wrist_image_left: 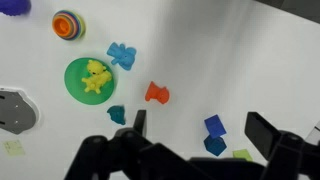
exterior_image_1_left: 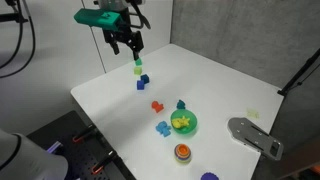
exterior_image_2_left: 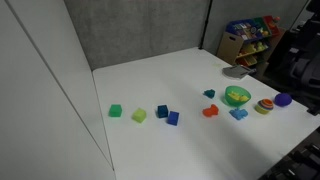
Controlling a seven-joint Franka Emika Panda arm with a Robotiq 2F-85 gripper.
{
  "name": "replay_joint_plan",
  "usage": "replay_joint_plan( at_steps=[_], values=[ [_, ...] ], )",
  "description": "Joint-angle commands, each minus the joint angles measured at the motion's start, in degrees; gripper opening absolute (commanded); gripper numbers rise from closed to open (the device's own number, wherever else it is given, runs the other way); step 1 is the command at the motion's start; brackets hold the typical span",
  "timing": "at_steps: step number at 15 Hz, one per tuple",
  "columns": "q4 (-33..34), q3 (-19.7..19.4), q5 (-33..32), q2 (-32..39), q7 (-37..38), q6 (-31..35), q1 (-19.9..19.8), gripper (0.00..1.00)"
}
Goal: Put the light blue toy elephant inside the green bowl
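Approach phase, judging by the layout. Hanging high at the upper middle of an exterior view, well apart from the toy cluster on the white table (exterior_image_1_left: 110, 95): gripper (exterior_image_1_left: 128, 45), fingers spread wide, gripping nothing. In the wrist view, just beside the upper right of the green bowl (wrist_image_left: 72, 82), contact with the rim impossible to tell: light blue toy elephant (wrist_image_left: 122, 55), lying flat. Inside the bowl: yellow toy (wrist_image_left: 96, 76). Lower right of the elephant: red-orange toy (wrist_image_left: 157, 94); below the bowl's right edge: teal toy (wrist_image_left: 117, 115).

Best handled this way, probably: travel across first, then descend straight over the elephant. Turn the wrist to keep both fingers off the bowl rim and the red-orange toy. Close gently across the narrow body. Lift clear of the rim before shifting over, then release low beside the yellow toy to avoid a bounce out.
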Motion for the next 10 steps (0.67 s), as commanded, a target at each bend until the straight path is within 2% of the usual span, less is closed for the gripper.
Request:
replay_joint_plan(
  at_steps=[1, 3, 10],
  values=[
    [0.1, 0.2, 0.1, 0.0, -0.1, -0.1, -0.2, 1.0],
    [0.1, 0.2, 0.1, 0.0, -0.1, -0.1, -0.2, 1.0],
    [1.2, 3.3, -3.9, 6.0, 9.4, 5.6, -1.9, 1.0]
  ],
)
